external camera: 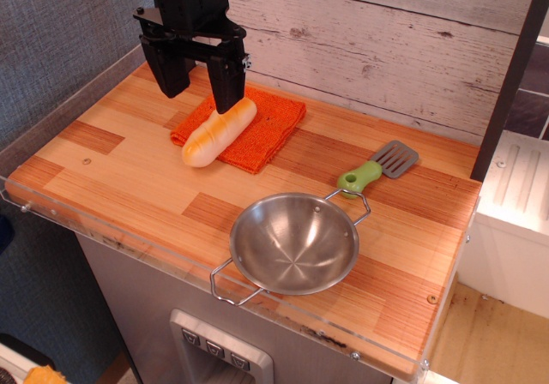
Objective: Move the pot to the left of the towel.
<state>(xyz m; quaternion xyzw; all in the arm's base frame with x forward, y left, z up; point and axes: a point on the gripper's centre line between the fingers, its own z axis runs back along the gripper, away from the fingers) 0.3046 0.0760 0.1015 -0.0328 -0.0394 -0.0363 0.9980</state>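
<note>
Desk [129, 178] of striped light and reddish wood fills most of the view, seen from above and at an angle, with a clear plastic lip along its near edge. Behind it stands a wall [386, 41] of weathered whitish planks, and to the left a grey fabric-textured panel [60, 33]. At the right edge a dark post [513, 75] rises beside a white cabinet [519, 221].

The black robot arm comes down from the top left, and its gripper [196, 80] hangs over the far left part of the desk with its two dark fingers spread apart, holding nothing. The right finger's tip sits at the upper end of a pale tan bread roll [220, 133]; whether they touch cannot be told.

The pot [294, 244], shiny steel, shallow and empty, rests near the front edge of the desk, right of centre, well apart from the gripper. Its wire loop handles point to the near left and far right.

The towel [257, 131], orange and textured, lies flat at the far left beneath the gripper, with the roll lying diagonally across it.

A spatula [377, 169] with a green handle and grey slotted blade lies just beyond the pot's far handle.
</note>
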